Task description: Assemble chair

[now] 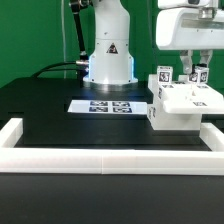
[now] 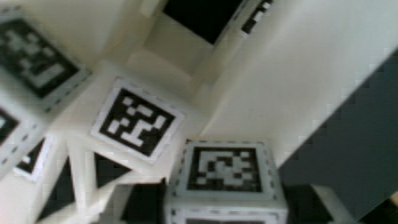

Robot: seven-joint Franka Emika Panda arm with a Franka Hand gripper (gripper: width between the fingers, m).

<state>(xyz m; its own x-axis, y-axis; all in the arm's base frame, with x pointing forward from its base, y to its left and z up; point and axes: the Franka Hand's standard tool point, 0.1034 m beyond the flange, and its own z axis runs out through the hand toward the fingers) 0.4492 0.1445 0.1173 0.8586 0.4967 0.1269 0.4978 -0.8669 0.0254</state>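
Observation:
The chair (image 1: 185, 102) is a partly joined stack of white blocky pieces at the exterior view's right, with two tagged upright posts (image 1: 162, 76) on top. My gripper (image 1: 187, 68) hangs straight down over it, its fingers among the posts. In the wrist view, white tagged panels (image 2: 134, 115) fill the picture. A white post with a tag on its end (image 2: 224, 168) sits between my dark fingers (image 2: 150, 205), which press close on both its sides. My gripper (image 2: 222, 208) looks shut on this post.
The marker board (image 1: 108, 106) lies flat on the black table in front of the robot base (image 1: 108, 62). A low white border rail (image 1: 100, 156) runs along the front and up both sides, close to the chair on the right.

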